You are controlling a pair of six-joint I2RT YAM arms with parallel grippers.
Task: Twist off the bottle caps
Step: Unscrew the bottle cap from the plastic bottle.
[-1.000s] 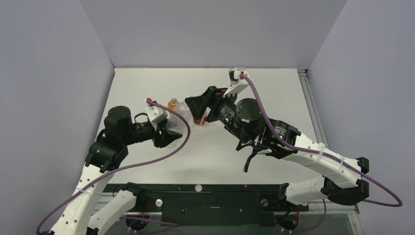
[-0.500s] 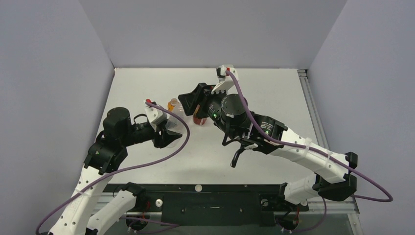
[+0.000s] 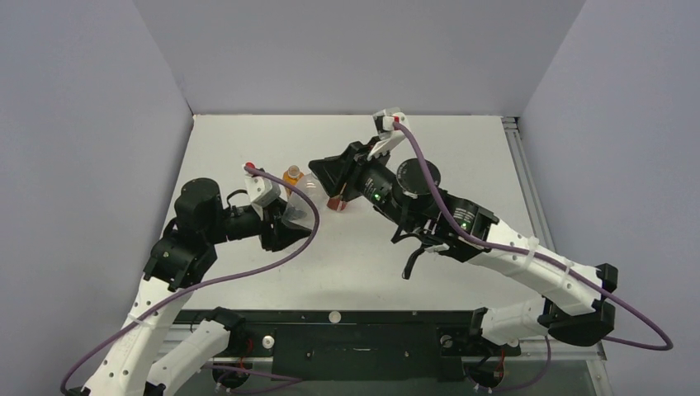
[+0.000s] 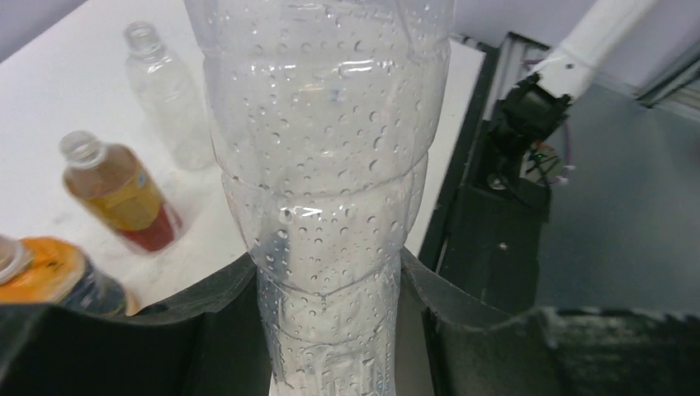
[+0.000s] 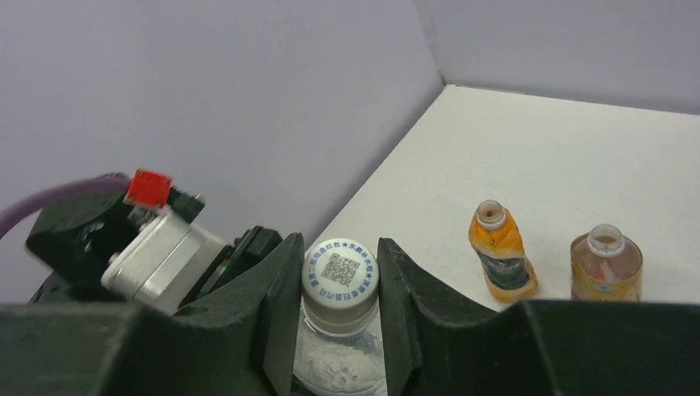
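While top view hides it, right wrist shows right gripper (image 5: pixel 338 252) clamped on the white round QR-printed plastic cap (image 5: pixel 340 276), seated on the clear wet plastic bottle (image 4: pixel 322 148) that left wrist shows left gripper (image 4: pixel 330 289) gripping low down.

1. A white worktop (image 3: pixel 462 148) fills the middle of the booth, matt and evenly lit, with only soft shadows on it.
2. Three plain, pale lilac-grey walls close it in: a back wall (image 3: pixel 355 49), a left wall (image 3: pixel 82 124) and a right wall (image 3: pixel 627 124), the first two meeting the worktop directly.
3. A silvery metal rail (image 3: pixel 524 177) runs along the worktop's right edge, just beside the right wall.
4. A black frame (image 3: pixel 363 330) with bolts and round fittings spans the near edge.
5. Seen from the left wrist, a dull grey surface (image 4: pixel 619 231) lies beyond that frame.
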